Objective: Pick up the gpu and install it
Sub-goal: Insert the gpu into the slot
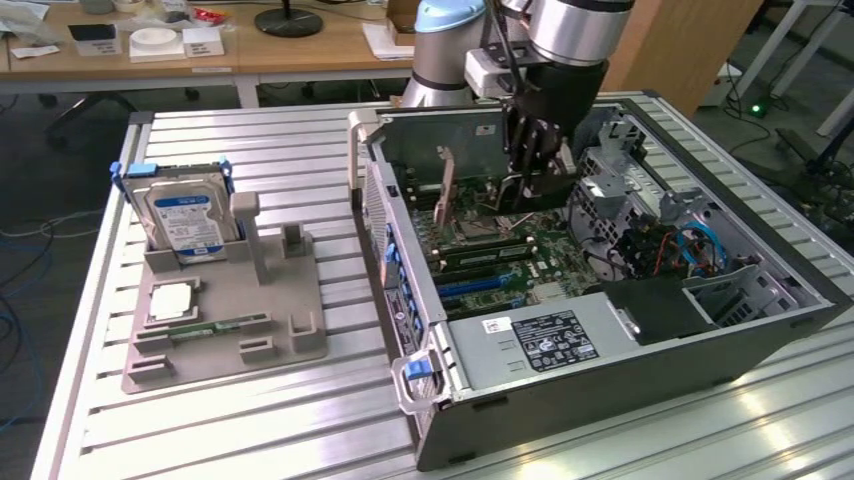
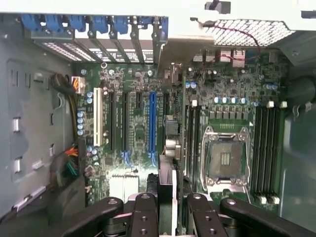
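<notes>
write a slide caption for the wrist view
Fingers holding the gpu edge-on over the motherboard, close to the long blue slot, inside the open case.

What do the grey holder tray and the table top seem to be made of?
The holder tray: probably plastic, matte grey, no glints, blocky moulded-looking posts. The table top: likely aluminium, bare silver slats with bright reflections.
</notes>
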Robot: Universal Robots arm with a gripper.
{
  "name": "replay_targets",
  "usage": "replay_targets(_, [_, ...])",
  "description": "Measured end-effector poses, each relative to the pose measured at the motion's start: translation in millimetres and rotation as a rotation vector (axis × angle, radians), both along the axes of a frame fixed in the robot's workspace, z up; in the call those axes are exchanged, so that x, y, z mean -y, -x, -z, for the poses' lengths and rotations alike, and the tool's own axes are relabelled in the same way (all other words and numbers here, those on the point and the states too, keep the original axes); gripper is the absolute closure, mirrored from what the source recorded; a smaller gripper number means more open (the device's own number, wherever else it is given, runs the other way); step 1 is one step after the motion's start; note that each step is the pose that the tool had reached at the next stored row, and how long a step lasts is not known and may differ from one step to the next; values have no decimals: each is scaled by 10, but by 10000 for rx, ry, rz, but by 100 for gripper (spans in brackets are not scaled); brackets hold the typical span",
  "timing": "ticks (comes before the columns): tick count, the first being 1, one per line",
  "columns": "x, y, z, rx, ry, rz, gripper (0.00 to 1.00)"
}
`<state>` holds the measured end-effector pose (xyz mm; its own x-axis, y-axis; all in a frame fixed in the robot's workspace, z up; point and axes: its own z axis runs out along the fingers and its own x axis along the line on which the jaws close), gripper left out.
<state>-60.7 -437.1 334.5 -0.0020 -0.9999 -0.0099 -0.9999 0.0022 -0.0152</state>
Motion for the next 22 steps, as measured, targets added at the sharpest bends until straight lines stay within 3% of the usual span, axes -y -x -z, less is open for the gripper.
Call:
replay_targets(3, [7, 19, 35, -1, 3, -1, 73])
replay_targets(8, [63, 23, 55, 0, 0, 1, 73])
replay_targets(16, [75, 83, 136, -2, 2, -3, 73])
replay_targets(19, [129, 84, 149, -1, 0, 0, 73])
replay_targets(22, [147, 87, 180, -1, -1, 1, 73])
